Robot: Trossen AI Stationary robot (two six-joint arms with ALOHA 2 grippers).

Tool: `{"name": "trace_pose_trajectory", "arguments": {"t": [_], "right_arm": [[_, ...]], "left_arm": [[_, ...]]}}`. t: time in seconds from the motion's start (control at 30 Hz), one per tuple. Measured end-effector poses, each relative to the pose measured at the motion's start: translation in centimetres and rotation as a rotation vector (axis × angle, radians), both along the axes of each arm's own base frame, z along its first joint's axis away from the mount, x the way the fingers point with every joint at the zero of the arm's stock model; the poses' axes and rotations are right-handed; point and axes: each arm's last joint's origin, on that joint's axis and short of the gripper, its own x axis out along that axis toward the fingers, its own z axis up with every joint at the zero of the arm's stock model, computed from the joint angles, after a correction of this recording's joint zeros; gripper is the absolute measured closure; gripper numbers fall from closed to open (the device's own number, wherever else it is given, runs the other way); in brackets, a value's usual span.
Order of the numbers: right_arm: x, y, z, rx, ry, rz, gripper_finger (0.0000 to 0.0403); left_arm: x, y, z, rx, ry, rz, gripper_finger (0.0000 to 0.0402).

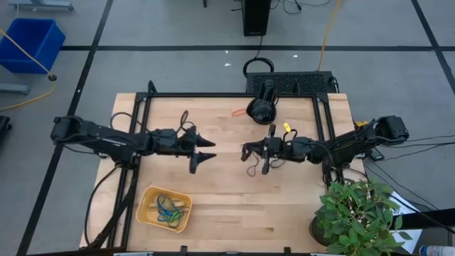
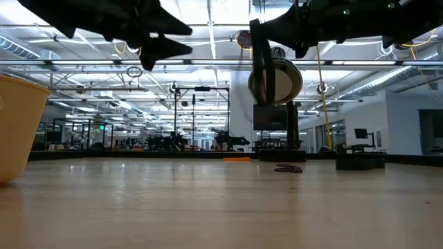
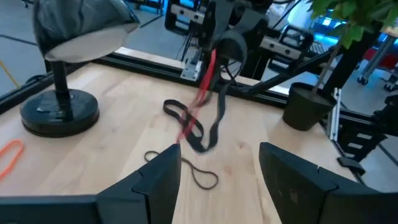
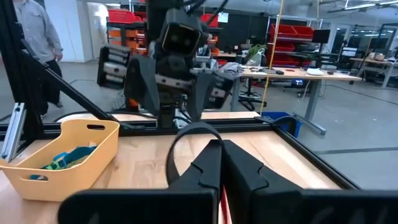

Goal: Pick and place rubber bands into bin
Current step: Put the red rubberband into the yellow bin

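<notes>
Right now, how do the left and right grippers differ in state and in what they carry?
The left gripper stands open and holds nothing; the right gripper is shut on rubber bands, a dark and a red loop that dangle from it.

The left gripper is nearer the bin, while the right gripper is nearer the potted plant.

Both hang above the table, pointing at each other.

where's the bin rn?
High view: the bin sits at the table's near-left corner, below the left arm, with several rubber bands already inside. The open left pincer hovers above and right of it.
</notes>
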Motion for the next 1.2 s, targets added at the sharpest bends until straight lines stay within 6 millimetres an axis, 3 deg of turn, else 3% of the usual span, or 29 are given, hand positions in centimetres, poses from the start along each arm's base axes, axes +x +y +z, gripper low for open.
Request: {"name": "trace_pose_trajectory", "arguments": {"t": [0.6, 0.93, 1.2], "right_arm": [[0.0, 0.1, 0.0, 0.062, -0.014, 0.011, 0.0403], [0.0, 0.1, 0.0, 0.071, -0.017, 0.016, 0.0403], [0.0, 0.1, 0.0, 0.081, -0.019, 0.017, 0.0403]], "left_arm": [[4.2, -0.2, -2.7, -0.036, -0.105, -0.012, 0.0179], [8.5, -0.3, -2.3, 0.027, -0.114, -0.022, 0.0179], [9.0, -0.3, -2.0, 0.084, -0.126, -0.024, 0.0179]]}}
